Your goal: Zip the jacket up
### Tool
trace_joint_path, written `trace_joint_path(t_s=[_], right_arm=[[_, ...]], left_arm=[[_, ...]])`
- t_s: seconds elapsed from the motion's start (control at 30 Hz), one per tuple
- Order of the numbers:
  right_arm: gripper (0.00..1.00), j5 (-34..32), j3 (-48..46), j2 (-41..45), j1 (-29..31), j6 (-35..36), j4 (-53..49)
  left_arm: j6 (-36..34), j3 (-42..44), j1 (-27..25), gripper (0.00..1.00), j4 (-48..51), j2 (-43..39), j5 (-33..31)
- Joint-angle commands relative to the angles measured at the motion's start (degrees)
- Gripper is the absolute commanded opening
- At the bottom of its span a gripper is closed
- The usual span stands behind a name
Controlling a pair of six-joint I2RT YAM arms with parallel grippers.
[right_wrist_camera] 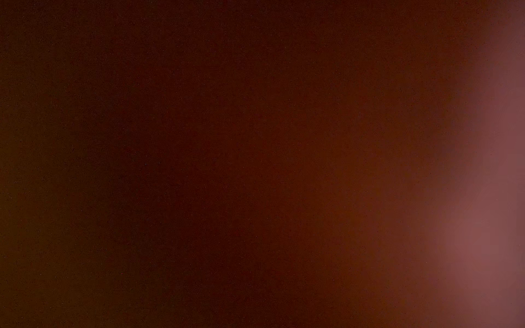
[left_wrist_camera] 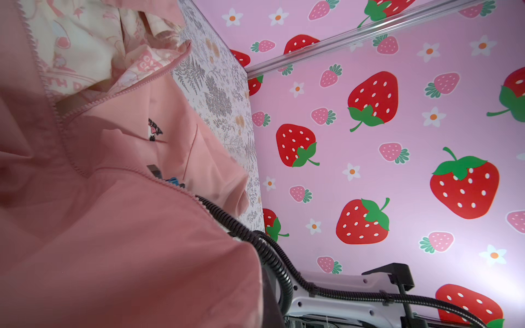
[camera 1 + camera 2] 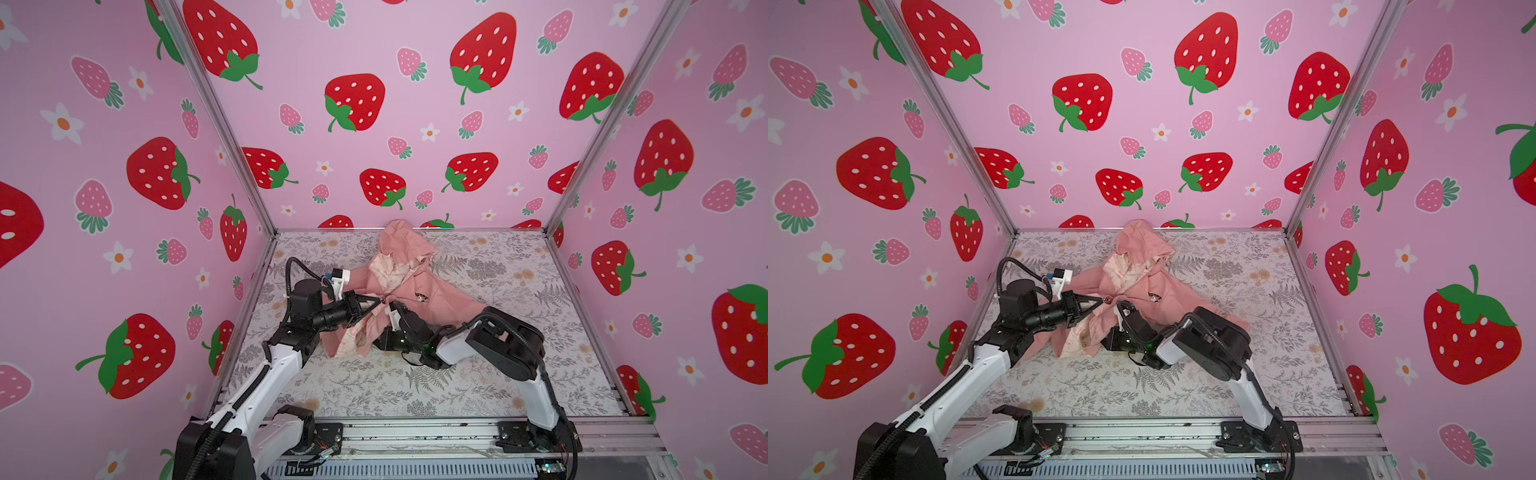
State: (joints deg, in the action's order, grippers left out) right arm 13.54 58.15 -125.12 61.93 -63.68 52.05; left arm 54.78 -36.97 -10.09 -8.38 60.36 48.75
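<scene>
The salmon-pink hooded jacket (image 3: 428, 291) (image 3: 1158, 286) lies crumpled mid-table, hood toward the back wall, its front open with cream printed lining showing. My left gripper (image 3: 377, 300) (image 3: 1101, 299) comes in from the left, its fingers pinched to a point on the jacket's front edge. The left wrist view shows pink fabric (image 2: 113, 233) draped close and two separated rows of zipper teeth (image 2: 136, 85). My right gripper (image 3: 384, 337) (image 3: 1112, 336) sits at the jacket's lower hem with its jaws buried in fabric. The right wrist view is a dark reddish blur, with cloth over the lens.
The floral table mat (image 3: 498, 374) is boxed in by strawberry-print walls on three sides. An aluminium rail (image 3: 415, 432) runs along the front edge between the two arm bases. The right arm's black corrugated cable (image 2: 272, 255) crosses the left wrist view.
</scene>
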Motion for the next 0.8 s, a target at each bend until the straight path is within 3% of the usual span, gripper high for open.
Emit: trace_joint_path(t_s=[0.0, 0.13, 0.23, 0.43, 0.6, 0.77], right_arm=[[0.21, -1.45, 12.16, -5.12, 0.6, -5.76, 4.96], [0.23, -2.29, 28.07, -10.83, 0.28, -4.79, -4.41], [0.34, 0.19, 28.2, -9.3, -0.57, -3.63, -6.27], [0.51, -2.69, 4.72, 12.71, -2.93, 7.72, -15.85], [0.57, -7.98, -16.61, 33.66, -8.81, 12.97, -23.54], [0.61, -11.62, -28.89, 44.92, -16.75, 16.11, -30.61]], left_arm=[[-3.6, -5.15, 3.11, 0.0, 1.78, 1.26, 3.98], [-3.8, -8.01, 7.1, 0.0, 1.66, 3.75, 5.85], [-3.15, -9.02, 9.08, 0.0, 0.65, 5.62, 7.31], [-2.25, -8.69, 11.01, 0.0, -0.43, 6.83, 8.47], [-1.78, -7.18, 11.1, 0.0, -0.91, 6.6, 8.49], [-1.47, -5.1, 11.14, 0.0, -0.73, 5.02, 8.12]])
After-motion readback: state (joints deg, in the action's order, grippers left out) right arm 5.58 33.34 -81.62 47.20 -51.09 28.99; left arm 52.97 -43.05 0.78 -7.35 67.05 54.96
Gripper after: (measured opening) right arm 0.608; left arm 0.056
